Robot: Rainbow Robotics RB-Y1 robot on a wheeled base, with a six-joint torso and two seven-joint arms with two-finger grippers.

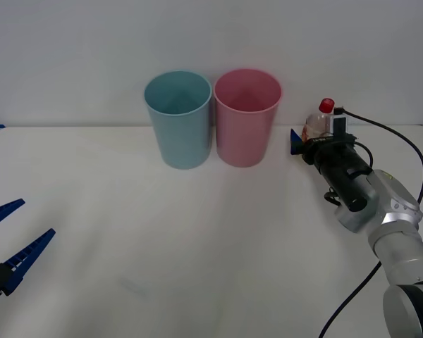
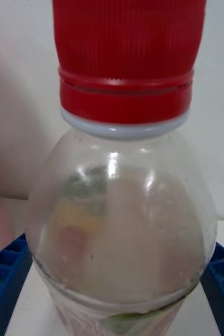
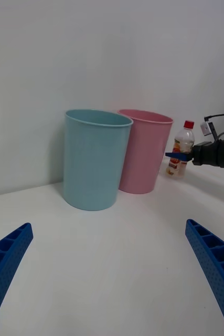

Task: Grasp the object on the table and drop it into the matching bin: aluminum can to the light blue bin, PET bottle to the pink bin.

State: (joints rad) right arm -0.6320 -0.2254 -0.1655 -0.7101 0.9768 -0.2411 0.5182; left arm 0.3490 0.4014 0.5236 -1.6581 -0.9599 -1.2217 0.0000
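On the white table (image 1: 127,232) the blue bin (image 1: 178,117) and the pink bin (image 1: 246,116) stand side by side, touching or nearly so. To the right of the pink bin stands the bottle (image 1: 319,124), upright, with the right gripper (image 1: 304,143) around its lower part, one blue finger (image 2: 4,286) on each side. The left gripper (image 1: 10,243) hangs open over the table's near left corner, far from the bins.

Red-capped PET bottle (image 1: 319,125) upright, right of pink bin (image 1: 245,116), light blue bin (image 1: 179,117)
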